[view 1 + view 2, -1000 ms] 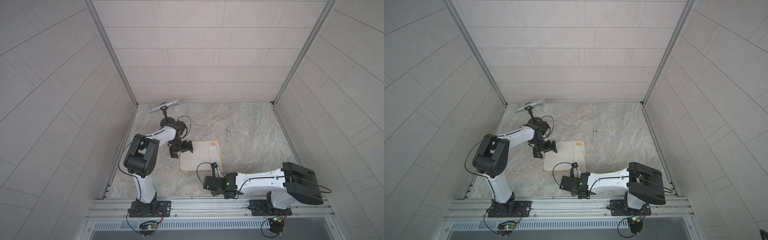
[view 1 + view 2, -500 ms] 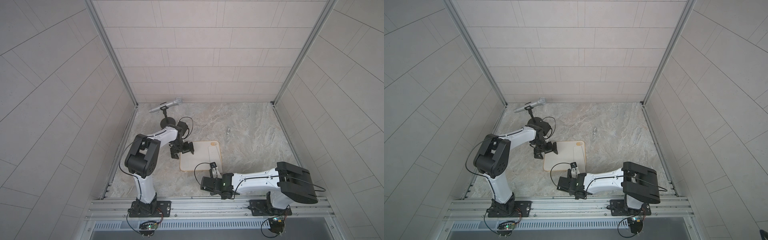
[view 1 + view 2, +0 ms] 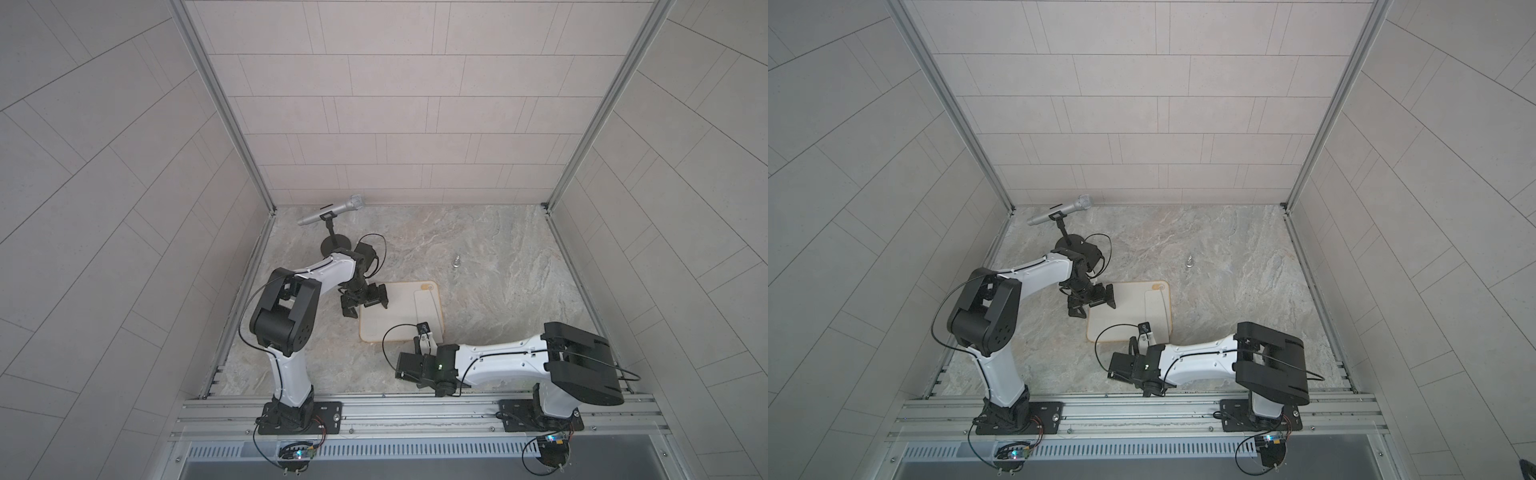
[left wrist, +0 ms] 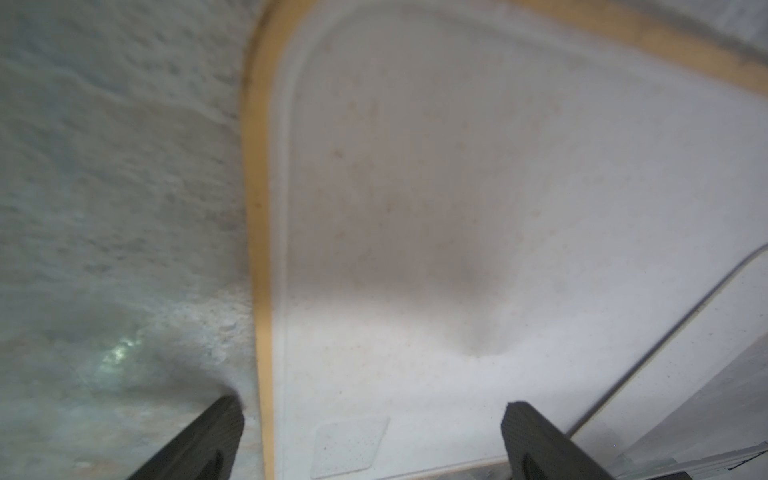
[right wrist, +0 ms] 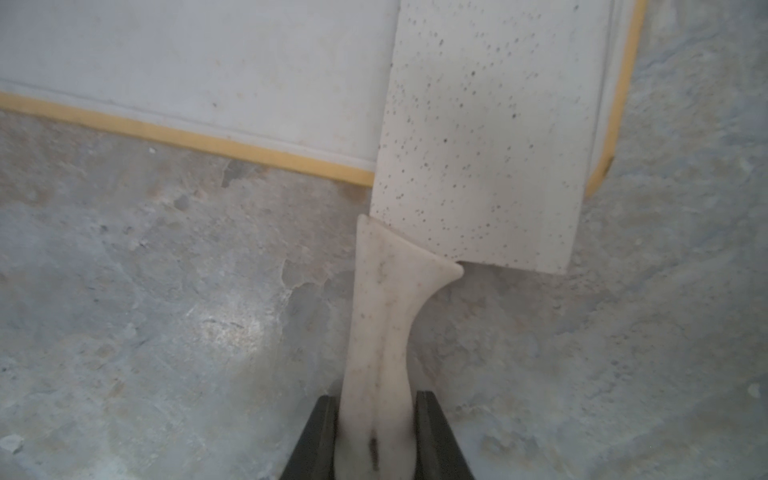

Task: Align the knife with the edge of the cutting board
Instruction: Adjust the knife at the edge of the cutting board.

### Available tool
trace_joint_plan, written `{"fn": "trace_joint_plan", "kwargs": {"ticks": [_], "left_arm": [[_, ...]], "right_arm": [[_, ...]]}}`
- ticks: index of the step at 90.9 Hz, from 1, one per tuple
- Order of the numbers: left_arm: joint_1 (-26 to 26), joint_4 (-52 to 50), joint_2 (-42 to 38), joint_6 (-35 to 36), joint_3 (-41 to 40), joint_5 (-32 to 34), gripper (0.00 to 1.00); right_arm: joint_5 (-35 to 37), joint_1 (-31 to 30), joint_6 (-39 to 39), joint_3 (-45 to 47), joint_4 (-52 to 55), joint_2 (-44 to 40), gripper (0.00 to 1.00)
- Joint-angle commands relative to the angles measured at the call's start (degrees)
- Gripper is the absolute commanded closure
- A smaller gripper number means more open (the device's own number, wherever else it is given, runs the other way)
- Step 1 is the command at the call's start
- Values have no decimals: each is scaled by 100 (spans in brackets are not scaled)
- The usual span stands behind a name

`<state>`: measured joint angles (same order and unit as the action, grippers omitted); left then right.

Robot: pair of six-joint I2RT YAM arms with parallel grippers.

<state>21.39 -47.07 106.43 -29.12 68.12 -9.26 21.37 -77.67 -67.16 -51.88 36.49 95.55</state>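
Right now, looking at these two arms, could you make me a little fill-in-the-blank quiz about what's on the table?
1. The right gripper grips the knife by its pale ____.
2. The left gripper, at the rim of the cutting board, has its jaws wide ____.
3. The silver microphone at the back sits on a black ____.
Missing words: handle; open; stand.

Your left gripper (image 3: 368, 306), farther left, stands wide open; your right gripper (image 5: 376, 415), nearer, clamps the handle of the whitish cleaver-style knife (image 5: 478, 137).
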Motion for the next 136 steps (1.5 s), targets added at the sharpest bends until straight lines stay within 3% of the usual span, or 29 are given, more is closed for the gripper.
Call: {"fn": "trace_joint_plan", "kwargs": {"ticks": [1,9,80,136], "left_arm": [[45,-141,131,-10,96,28,0],[41,-148,148,-10,96,40,0],[107,-170,216,-5,112,93,0],[129,-188,247,-6,114,131,0]], "right_arm": [[277,24,-98,-155,124,92,96],[364,24,-114,-223,166,87,100],[840,328,-134,-376,307,-53,100],[645,559,248,-272,-109,47,100]]}}
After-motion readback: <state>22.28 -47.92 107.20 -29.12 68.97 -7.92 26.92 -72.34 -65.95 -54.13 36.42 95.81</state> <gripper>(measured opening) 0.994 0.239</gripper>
